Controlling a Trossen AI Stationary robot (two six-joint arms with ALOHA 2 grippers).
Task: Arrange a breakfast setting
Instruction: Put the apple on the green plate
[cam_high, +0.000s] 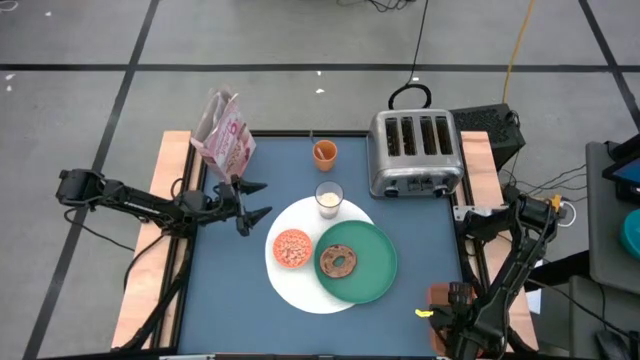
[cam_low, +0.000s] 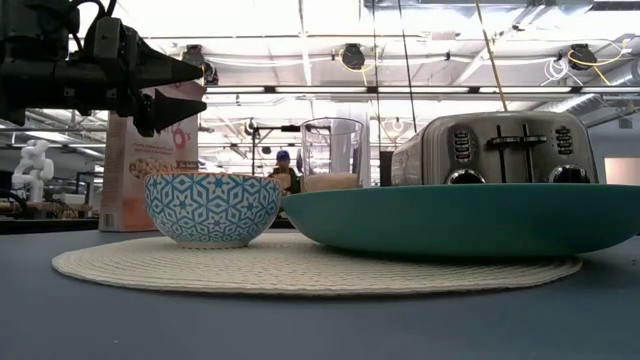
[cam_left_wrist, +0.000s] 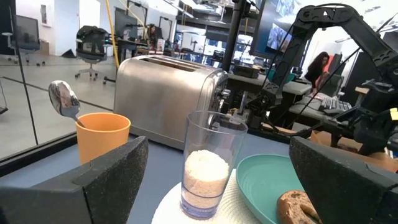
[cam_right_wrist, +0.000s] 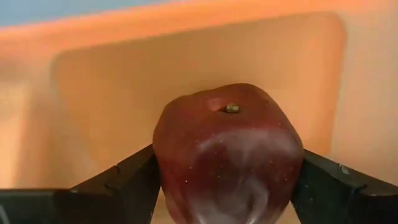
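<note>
Gripping the dark red fruit (cam_right_wrist: 227, 155) between both fingers, my right gripper (cam_right_wrist: 227, 180) is partly closed, one dark finger pressed against each side of the fruit, stem end facing the wrist camera, over an orange-brown bin. In the high view this gripper (cam_high: 452, 297) sits over the near right corner of the blue table top (cam_high: 240, 290), where its fingers are hidden by the arm. My left gripper (cam_high: 252, 200) hovers over the left part of the table with its fingers spread wide and nothing between them, just beside the pink cereal box (cam_high: 224, 137). The large white round placemat (cam_high: 292, 285) lies at the table's centre. On it stands the small cereal bowl (cam_high: 292, 248), blue-and-white patterned outside and filled with pinkish cereal. The green round plate (cam_high: 370, 265) overlaps the white placemat's right side and carries the brown bagel (cam_high: 338, 262). The clear milk glass (cam_high: 329, 199), partly filled, stands at the white placemat's far edge. The orange cup (cam_high: 324, 153) stands farther back with the spoon (cam_left_wrist: 64, 99) upright in it, bowl end up. The silver four-slot toaster (cam_high: 414, 152) occupies the far right corner.
</note>
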